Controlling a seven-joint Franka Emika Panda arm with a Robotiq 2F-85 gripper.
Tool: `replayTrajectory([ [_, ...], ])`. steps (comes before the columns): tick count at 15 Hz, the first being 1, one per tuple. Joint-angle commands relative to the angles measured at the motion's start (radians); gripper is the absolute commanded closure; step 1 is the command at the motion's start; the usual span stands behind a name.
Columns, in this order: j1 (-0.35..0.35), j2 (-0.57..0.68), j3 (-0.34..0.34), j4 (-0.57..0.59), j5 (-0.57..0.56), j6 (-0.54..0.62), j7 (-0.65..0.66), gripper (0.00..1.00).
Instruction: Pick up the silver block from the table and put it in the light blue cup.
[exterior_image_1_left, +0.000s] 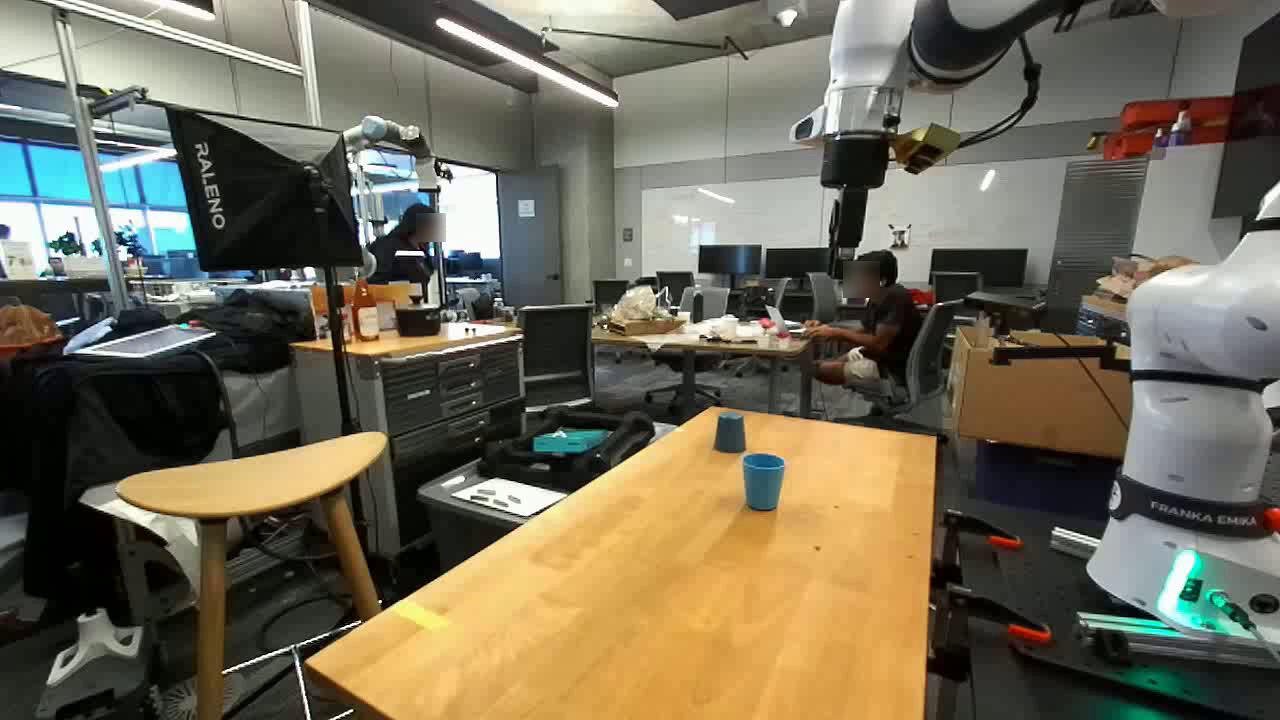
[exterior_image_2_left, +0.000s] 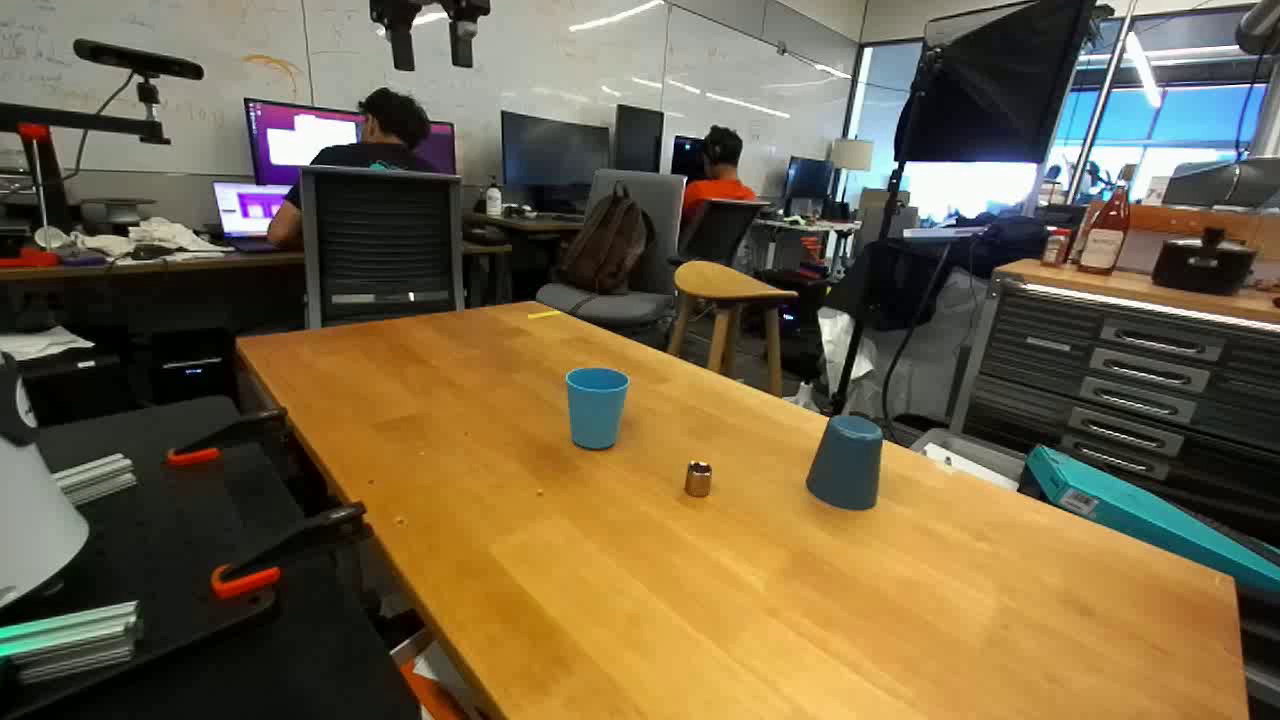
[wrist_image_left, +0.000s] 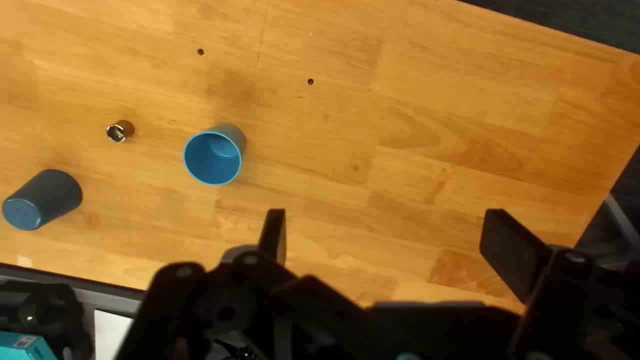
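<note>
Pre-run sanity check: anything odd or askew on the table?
Two things: the dark blue cup stands upside down on the table, unlike the upright light blue cup, and the silver block looks hollow at its top, odd for a block. No spill or damage visible.

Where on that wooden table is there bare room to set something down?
One bare stretch of table runs from the light blue cup to the yellow strip near a corner. Another, in the foreground of an exterior view, lies in front of the silver block and upside-down dark blue cup. It is crowded where the block stands between the two cups.
</note>
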Motion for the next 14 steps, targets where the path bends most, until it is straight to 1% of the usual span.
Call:
replayTrajectory([
  [1, 0.005, 0.001, -0.004, 0.005, -0.002, -0.001, 0.002, 0.0],
  [6, 0.005, -0.001, -0.003, 0.014, -0.002, -0.001, 0.002, 0.0],
  [7, -0.001, 0.019, -0.011, 0.026, 0.002, 0.009, 0.005, 0.0],
  [9, -0.037, 0.104, -0.062, 0.07, 0.001, 0.047, -0.014, 0.0],
  [10, -0.066, 0.152, -0.096, 0.085, -0.004, 0.092, -0.015, 0.0],
  [12, -0.107, 0.22, -0.143, 0.1, 0.006, 0.154, -0.004, 0.0],
  [14, -0.151, 0.321, -0.193, 0.128, 0.015, 0.218, 0.004, 0.0],
])
